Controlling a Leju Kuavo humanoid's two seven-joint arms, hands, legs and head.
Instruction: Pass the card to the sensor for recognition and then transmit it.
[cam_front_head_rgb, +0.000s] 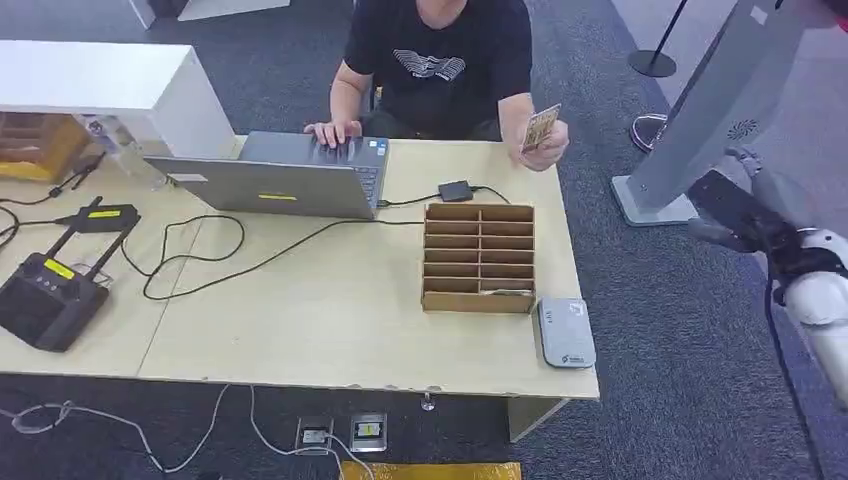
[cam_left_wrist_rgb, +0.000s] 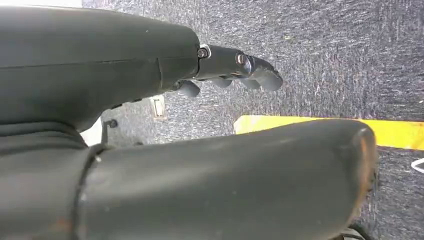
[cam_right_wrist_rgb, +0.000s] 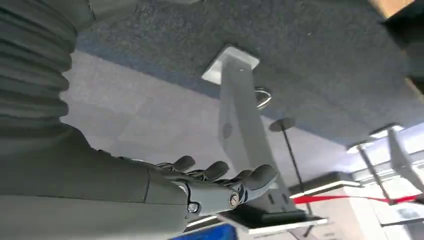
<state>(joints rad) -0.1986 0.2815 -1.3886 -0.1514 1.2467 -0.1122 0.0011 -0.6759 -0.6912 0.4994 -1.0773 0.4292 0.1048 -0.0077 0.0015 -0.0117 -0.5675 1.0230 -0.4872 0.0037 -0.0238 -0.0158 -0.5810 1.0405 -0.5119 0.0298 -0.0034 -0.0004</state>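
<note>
A person seated at the table's far side holds up a yellowish card (cam_front_head_rgb: 540, 128) above the far right corner. The grey sensor pad (cam_front_head_rgb: 566, 333) lies flat near the table's front right corner, beside a wooden slotted box (cam_front_head_rgb: 478, 258). My right hand (cam_front_head_rgb: 735, 210) hovers off the table's right side over the carpet, well right of the card; in the right wrist view the right hand (cam_right_wrist_rgb: 215, 185) has its fingers apart and holds nothing. My left hand (cam_left_wrist_rgb: 235, 65) hangs over the carpet with fingers stretched out, empty.
An open grey laptop (cam_front_head_rgb: 290, 175) sits at the table's back centre under the person's other hand. A black device (cam_front_head_rgb: 45, 295) and cables occupy the left. A leaning grey stand (cam_front_head_rgb: 720, 110) and a stanchion base (cam_front_head_rgb: 652, 62) stand on the floor to the right.
</note>
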